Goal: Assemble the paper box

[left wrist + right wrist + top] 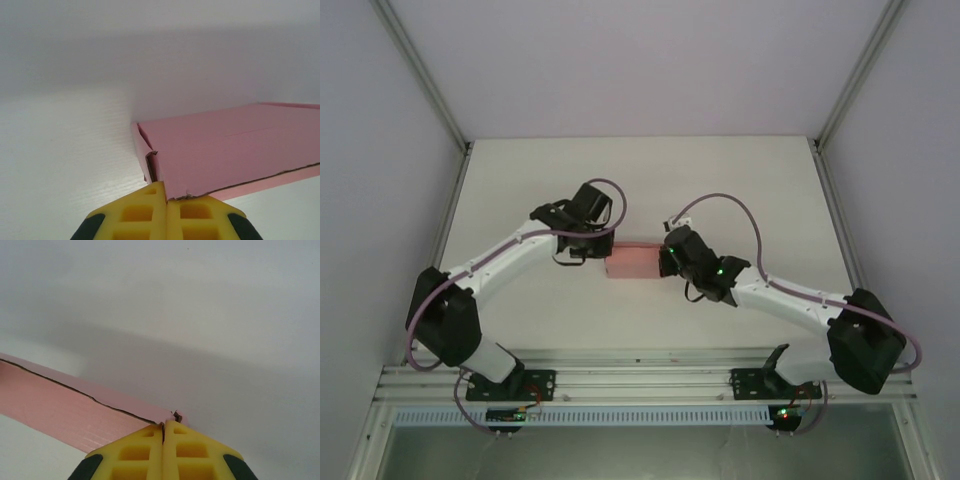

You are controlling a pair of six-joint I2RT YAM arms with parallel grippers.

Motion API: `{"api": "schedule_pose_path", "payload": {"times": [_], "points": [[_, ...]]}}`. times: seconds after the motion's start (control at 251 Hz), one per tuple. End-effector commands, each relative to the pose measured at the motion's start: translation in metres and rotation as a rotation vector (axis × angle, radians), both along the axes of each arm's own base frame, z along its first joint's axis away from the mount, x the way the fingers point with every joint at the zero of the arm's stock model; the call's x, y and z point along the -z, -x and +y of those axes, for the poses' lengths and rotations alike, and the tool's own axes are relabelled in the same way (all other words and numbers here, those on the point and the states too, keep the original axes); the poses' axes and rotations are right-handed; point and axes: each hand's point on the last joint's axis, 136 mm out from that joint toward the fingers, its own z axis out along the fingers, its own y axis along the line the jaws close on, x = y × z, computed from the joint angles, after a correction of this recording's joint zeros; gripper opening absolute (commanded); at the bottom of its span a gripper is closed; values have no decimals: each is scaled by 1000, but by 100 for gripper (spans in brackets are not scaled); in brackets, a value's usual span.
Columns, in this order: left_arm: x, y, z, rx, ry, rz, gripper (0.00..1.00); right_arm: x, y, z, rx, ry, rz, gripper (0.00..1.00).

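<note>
Pinching paper box (633,262) corners, left hand (166,196), right hand (163,427)

I note a white table (640,190) under soft, even light. Behind the table stands a plain pale wall (640,60); matching panels (370,150) close its left and right sides. Aluminium posts (425,75) rise at its back corners; an aluminium rail (640,375) runs along its near edge.

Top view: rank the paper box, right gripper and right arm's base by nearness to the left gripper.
1. paper box: pinched by the left gripper.
2. right gripper: at the box's far, right end.
3. right arm's base: near edge, right.
</note>
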Motion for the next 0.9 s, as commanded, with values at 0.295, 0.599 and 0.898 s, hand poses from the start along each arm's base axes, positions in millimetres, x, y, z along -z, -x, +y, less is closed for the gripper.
{"api": "schedule_pose_path", "payload": {"times": [0.295, 0.599, 0.898], "points": [[62, 35, 4, 119, -127, -156, 0, 90, 56, -3, -361, 168, -4, 0], [68, 37, 5, 116, -148, -123, 0, 88, 55, -19, -262, 192, 79, 1], [61, 35, 7, 112, -149, -146, 0, -15, 38, 8, -305, -155, -24, 62]]}}
